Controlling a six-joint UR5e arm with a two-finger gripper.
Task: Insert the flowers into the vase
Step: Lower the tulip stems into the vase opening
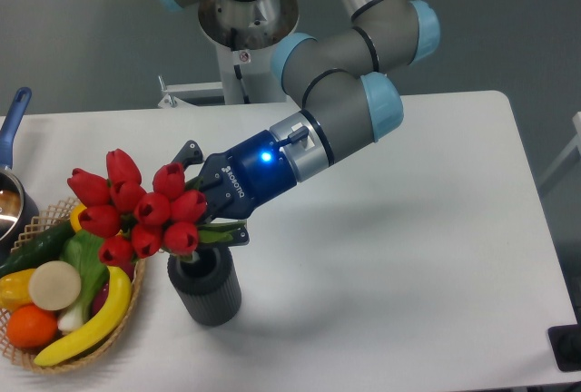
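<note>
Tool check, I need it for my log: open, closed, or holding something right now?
Tool: closed on the flowers, gripping the stems just above the vase.

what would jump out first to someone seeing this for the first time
The bunch of red tulips, tilted left over the dark grey ribbed vase at the table's front left, held by the claw of the grey-and-blue arm with its glowing blue light. Next, the wicker basket of toy fruit and vegetables beside the vase, at the left edge.

High front view over table (427, 256)
</note>
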